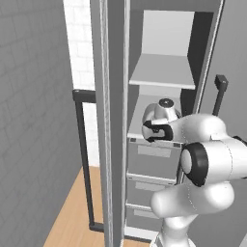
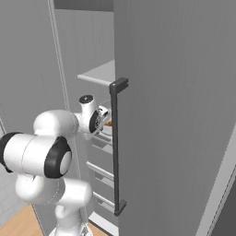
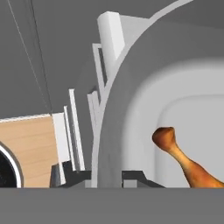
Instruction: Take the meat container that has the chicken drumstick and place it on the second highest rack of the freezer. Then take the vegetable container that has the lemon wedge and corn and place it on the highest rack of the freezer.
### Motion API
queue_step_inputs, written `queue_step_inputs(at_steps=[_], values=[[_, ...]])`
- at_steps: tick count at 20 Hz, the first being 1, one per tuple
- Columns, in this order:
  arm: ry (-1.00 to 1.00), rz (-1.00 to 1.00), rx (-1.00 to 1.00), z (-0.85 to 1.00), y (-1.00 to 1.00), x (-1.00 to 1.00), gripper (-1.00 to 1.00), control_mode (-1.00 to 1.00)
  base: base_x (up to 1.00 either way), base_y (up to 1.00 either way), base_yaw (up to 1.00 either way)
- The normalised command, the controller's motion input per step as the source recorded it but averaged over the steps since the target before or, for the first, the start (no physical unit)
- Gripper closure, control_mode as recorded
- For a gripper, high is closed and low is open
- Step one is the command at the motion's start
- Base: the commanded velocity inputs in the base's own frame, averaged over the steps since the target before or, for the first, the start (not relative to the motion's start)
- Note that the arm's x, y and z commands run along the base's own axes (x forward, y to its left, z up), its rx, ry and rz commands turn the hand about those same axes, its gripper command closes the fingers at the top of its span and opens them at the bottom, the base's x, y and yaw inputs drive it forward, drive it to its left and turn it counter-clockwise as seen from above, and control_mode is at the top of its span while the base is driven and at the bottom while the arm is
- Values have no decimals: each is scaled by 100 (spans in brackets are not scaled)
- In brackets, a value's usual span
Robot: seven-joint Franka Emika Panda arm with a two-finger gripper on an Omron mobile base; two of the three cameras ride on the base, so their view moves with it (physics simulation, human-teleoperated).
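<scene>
Left base view: we look from behind the arm's left side, forward and slightly down into the open freezer [image 1: 159, 120], seeing the highest rack [image 1: 163, 72] and the drawers below, at middling range.
Right base view: we look from behind the arm's right side, past the edge of the freezer's door [image 2: 175, 115] and its black bar handle [image 2: 116, 147], into the same shelves.
Hand view: we ride on the hand, very near, peering along the claw [image 3: 108, 178] at the thick rim of the meat container [image 3: 118, 109] with the chicken drumstick [image 3: 186, 162] inside.
Shared part: both base views hold the arm, the top shelf and the drawers.
</scene>
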Motion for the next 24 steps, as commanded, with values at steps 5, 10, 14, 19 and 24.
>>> queue_step_inputs(at_steps=[5, 10, 14, 19, 24], values=[[0, 0, 0, -6, -23, 59, 100, -100, 0, 0, 0], [0, 0, 0, -16, -30, 53, 100, -100, 0, 0, 0], [2, 0, 0, -26, -30, 47, 100, -100, 0, 0, 0], [0, 0, 0, -14, -6, 17, 100, -100, 0, 0, 0], [0, 0, 0, -12, 0, 12, -100, -100, 0, 0, 0]])
